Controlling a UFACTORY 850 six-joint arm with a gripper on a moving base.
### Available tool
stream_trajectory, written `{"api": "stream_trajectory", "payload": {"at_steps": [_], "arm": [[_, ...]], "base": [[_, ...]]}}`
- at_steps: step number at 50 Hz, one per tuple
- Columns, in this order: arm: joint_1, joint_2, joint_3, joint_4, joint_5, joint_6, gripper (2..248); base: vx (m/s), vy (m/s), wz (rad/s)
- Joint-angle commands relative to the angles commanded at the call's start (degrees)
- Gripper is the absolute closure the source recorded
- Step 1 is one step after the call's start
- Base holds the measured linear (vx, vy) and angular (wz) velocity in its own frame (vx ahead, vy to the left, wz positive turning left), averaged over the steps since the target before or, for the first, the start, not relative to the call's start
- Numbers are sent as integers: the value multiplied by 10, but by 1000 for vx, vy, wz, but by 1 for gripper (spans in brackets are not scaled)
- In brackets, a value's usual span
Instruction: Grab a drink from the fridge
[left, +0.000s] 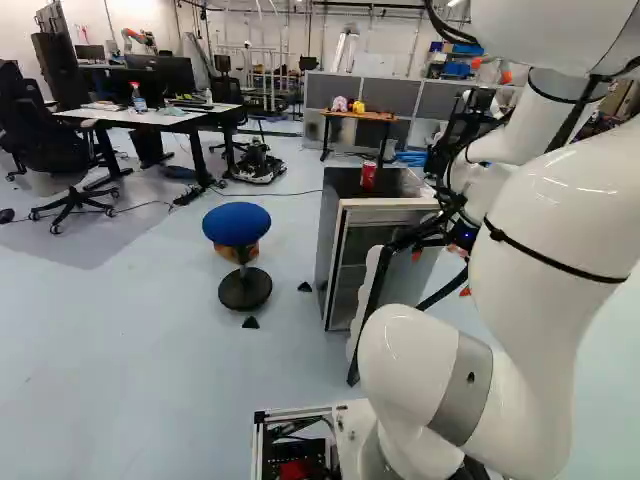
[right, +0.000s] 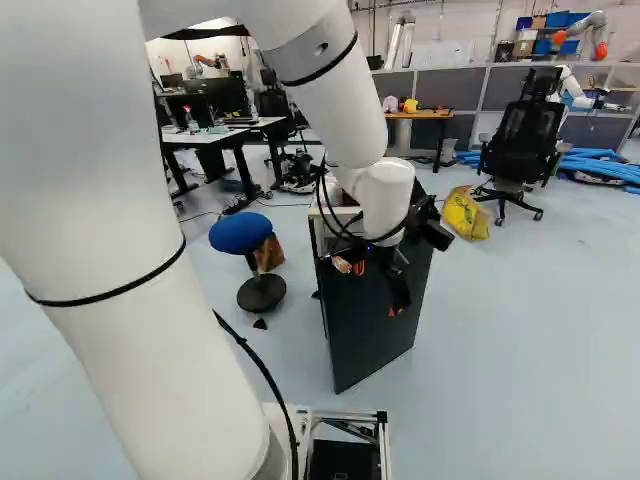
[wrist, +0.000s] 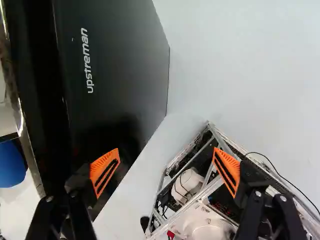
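A dark small fridge (left: 335, 235) stands ahead of the base, shelves showing inside its pale frame. Its door (left: 364, 310) stands open toward the base, the white inner side facing the left of the left base view. A red can (left: 368, 177) is on top of the fridge. In the right base view my gripper (right: 377, 290) hangs by the door's black outer face (right: 375, 345). In the wrist view my gripper (wrist: 166, 155) is open with its fingers wide apart, nothing held between them; the dark panel (wrist: 112, 75) lies ahead and beside one finger. Contact cannot be told.
A blue stool (left: 237, 225) stands beside the fridge. Desks (left: 150, 115) and office chairs are farther back. A yellow bag (right: 466, 213) lies near a black chair (right: 523, 135). Another robot (right: 585, 35) is in the far background. The base frame (wrist: 172, 210) lies below the gripper.
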Motion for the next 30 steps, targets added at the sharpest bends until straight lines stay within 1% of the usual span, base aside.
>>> {"api": "stream_trajectory", "payload": {"at_steps": [30], "arm": [[72,32,35,0,82,0,3]], "base": [[0,0,0]]}}
